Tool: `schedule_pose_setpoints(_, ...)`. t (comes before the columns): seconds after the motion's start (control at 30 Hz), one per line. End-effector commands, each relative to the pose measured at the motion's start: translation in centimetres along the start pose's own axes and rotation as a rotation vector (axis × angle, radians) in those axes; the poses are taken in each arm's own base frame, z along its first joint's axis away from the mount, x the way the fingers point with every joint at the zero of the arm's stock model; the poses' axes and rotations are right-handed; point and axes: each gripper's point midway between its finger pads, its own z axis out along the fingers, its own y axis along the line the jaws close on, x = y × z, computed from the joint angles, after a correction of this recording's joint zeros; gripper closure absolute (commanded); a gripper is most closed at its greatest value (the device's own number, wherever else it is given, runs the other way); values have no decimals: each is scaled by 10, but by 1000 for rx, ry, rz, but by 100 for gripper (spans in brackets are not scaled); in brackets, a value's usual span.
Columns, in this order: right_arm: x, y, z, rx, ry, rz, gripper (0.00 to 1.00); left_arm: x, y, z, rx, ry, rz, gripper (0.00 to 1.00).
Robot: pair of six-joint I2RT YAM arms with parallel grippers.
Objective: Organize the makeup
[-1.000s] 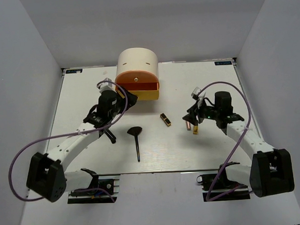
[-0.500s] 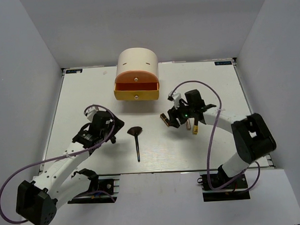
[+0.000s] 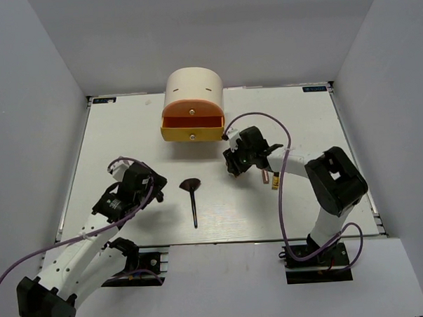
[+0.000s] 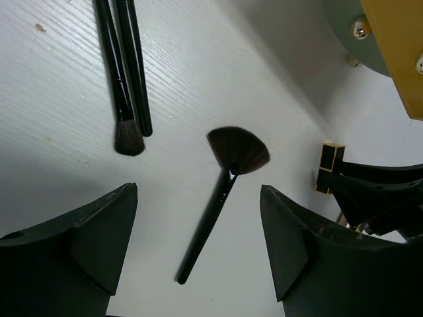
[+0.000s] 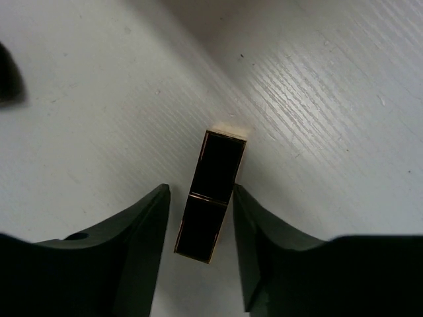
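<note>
A black-and-gold lipstick (image 5: pixel 210 198) lies flat on the table between the fingers of my right gripper (image 5: pixel 200 191), which is open narrowly around it with a small gap on the left. In the top view my right gripper (image 3: pixel 233 163) covers that lipstick. A second lipstick (image 3: pixel 274 183) and a rose-gold tube (image 3: pixel 265 175) lie just to its right. The black fan brush (image 3: pixel 192 198) lies at table centre and also shows in the left wrist view (image 4: pixel 231 165). Two thin black brushes (image 4: pixel 125 79) lie side by side. My left gripper (image 3: pixel 141 187) is open and empty (image 4: pixel 198 244), left of the fan brush.
The round cream box (image 3: pixel 192 85) stands at the back centre, with the orange drawer (image 3: pixel 192 111) above and the yellow drawer (image 3: pixel 193 135) pulled out. The table's near edge (image 3: pixel 215 241) runs just in front of the fan brush handle.
My left arm pulled back from the box toward the near left. My right gripper swung left from the second lipstick and came down around the first lipstick.
</note>
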Motion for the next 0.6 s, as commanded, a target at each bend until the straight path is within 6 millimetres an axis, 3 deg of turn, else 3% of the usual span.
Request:
schedule_pose_setpoints(0.0,-4,-10,5,77,-16,9,53,-2,10,-1,-29,-19,-18,16)
schedule_pose_setpoints(0.2,-3,-5,-1,70,-29,-7,89,-4,0,1,-2,-17,7,16)
schedule_pose_setpoints(0.3,-6,8,-19,-12,-46,-51,98,-3,-8,3,27,-11,24,16)
schedule_pose_setpoints(0.43,-15,54,-66,-257,-128,-225,100,-2,-11,5,48,-8,38,16)
schedule_pose_setpoints(0.47,-24,71,-87,-326,-198,-311,100,-2,-12,5,56,-9,40,16)
schedule_pose_setpoints(0.53,-31,84,-107,-373,-250,-374,100,-1,-14,6,66,-7,41,16)
schedule_pose_setpoints(0.57,-45,91,-123,-386,-306,-416,100,-2,-17,6,78,-8,41,16)
